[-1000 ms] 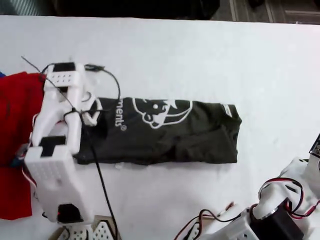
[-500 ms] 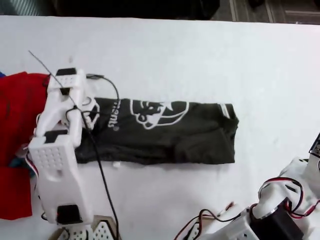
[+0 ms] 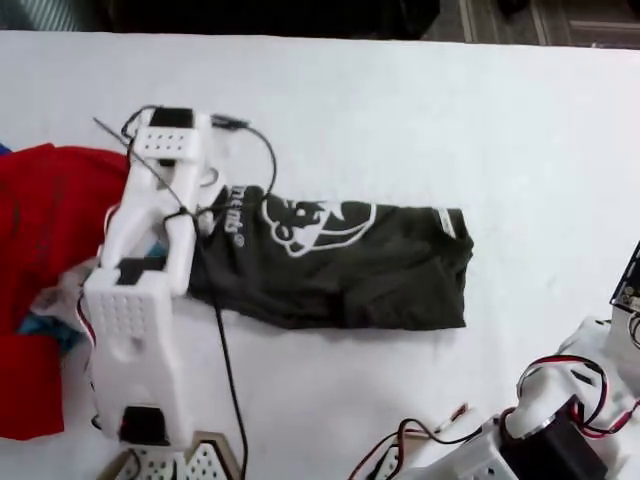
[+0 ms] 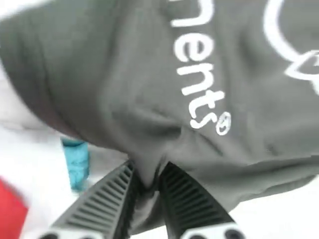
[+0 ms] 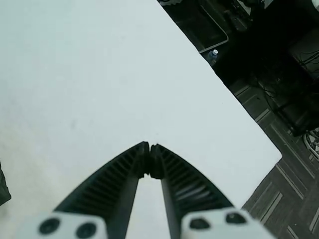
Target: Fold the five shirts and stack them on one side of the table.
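From where I stand, the dark shirt lies across the middle of the table as a long folded strip running from nine o'clock towards three, its white print facing up. The left gripper is at the shirt's nine o'clock end, with its fingers closed narrowly on a pinch of the dark cloth. In the left wrist view the fabric bunches up between them. I'd guess it grips that end so it can carry it over towards three o'clock and halve the strip.

A red shirt lies at the table's nine o'clock edge, just beside the left arm, with a bit of teal cloth showing near it. That looks like the side chosen for the stack, which would explain why the dark shirt is being worked close by.

The right gripper hangs over bare table near five o'clock, well apart from the shirt. Its fingertips are pressed together on nothing, probably parked out of the way.
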